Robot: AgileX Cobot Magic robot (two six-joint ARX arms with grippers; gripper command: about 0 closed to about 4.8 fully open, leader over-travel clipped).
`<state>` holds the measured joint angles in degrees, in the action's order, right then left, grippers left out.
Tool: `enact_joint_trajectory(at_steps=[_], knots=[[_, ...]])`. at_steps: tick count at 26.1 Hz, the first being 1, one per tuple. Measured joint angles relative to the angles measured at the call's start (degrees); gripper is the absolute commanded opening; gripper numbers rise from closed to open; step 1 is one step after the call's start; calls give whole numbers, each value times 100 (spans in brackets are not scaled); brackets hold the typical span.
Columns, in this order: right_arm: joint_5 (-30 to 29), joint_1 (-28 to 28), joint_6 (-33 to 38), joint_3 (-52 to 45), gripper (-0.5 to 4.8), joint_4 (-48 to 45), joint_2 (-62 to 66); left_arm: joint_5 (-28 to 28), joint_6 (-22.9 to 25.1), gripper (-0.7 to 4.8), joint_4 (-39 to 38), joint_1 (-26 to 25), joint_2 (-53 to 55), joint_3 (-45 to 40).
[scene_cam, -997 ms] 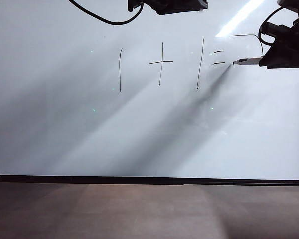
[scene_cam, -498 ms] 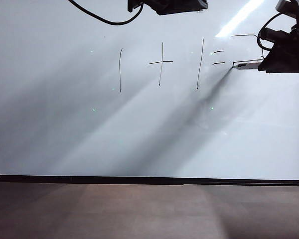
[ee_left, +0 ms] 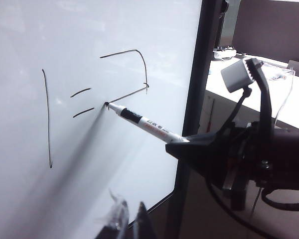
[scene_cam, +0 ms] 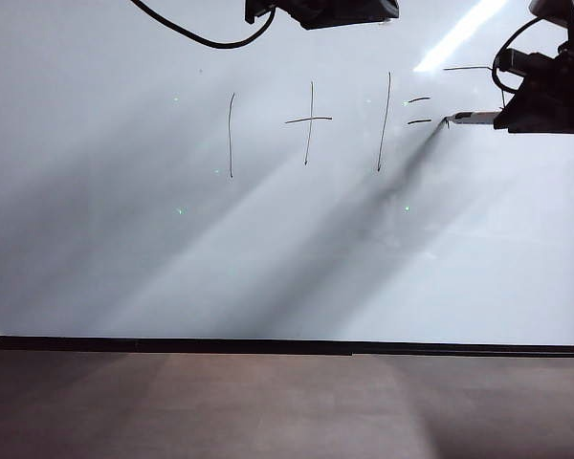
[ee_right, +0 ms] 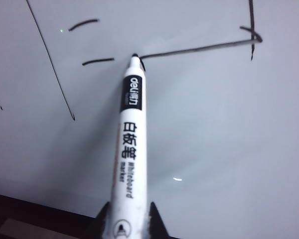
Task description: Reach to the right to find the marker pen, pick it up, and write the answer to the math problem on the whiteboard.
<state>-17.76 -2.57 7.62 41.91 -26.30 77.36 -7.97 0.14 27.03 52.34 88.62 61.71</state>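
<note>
1. The whiteboard [scene_cam: 124, 268] fills most of the exterior view, with a thin black frame along its lower edge and a brown surface [scene_cam: 268, 406] below it.
2. The math problem [scene_cam: 311, 124], one plus one equals, sits in the upper middle of the board.
3. The right gripper [ee_right: 125, 219], at the board's right edge, has its fingers closed on the marker pen [ee_right: 130, 144].
4. The pen's dark tip touches the board just right of the equals sign.
5. The answer [ee_left: 127, 74] is partly drawn: a top stroke, a downstroke and a diagonal ending at the tip.
6. The left gripper [ee_left: 124, 219] shows as a dark shape at the top edge of the exterior view; it is shut and empty.
7. No containers appear.
</note>
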Motion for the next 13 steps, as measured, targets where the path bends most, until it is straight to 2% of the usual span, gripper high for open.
enact_joint_trajectory(at_steps=[13], knots=[[-9,-7,-26,-2,-6,-70,304,-2,0,27,-15,0,0,0]])
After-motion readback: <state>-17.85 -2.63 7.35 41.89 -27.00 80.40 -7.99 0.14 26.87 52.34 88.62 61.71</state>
